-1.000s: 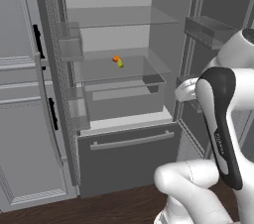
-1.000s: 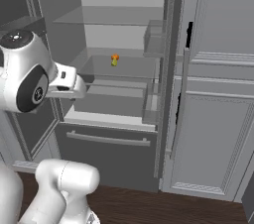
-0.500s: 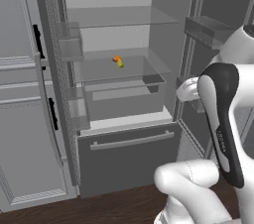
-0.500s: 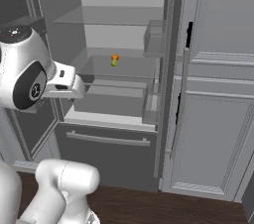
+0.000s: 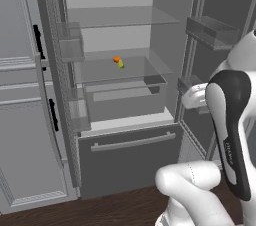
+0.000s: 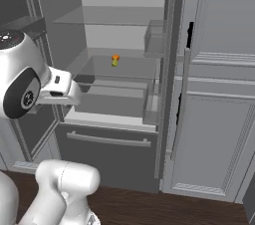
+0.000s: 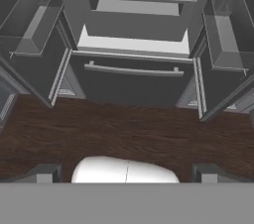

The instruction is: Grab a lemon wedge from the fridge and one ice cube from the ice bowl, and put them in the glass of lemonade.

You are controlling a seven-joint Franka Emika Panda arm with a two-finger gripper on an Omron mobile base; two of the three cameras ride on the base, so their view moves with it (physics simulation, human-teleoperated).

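The fridge [image 5: 129, 159] stands open in front of me, both doors swung wide. On its middle glass shelf lies the lemon wedge [image 5: 119, 62] [image 6: 115, 60], tiny and yellow-green with a small round orange fruit just behind it. My gripper [image 7: 127, 173] hangs low in front of the fridge [image 7: 134, 85] and looks down at the floor and the lower drawer. It is open, the fingertips [image 7: 48, 172] far apart with nothing between them. The wedge sits well above and beyond the gripper. The ice bowl and the glass of lemonade are out of view.
Clear door bins [image 7: 31, 20] [image 7: 226, 30] hang on the open doors at both sides. A clear crisper box [image 5: 125, 97] sits under the wedge's shelf. Grey paneled cabinets [image 5: 22, 135] [image 6: 219, 119] flank the fridge. Dark wood floor [image 7: 124, 129] lies below.
The arm has shifted only slightly. The gripper stays open and the wedge has not moved.
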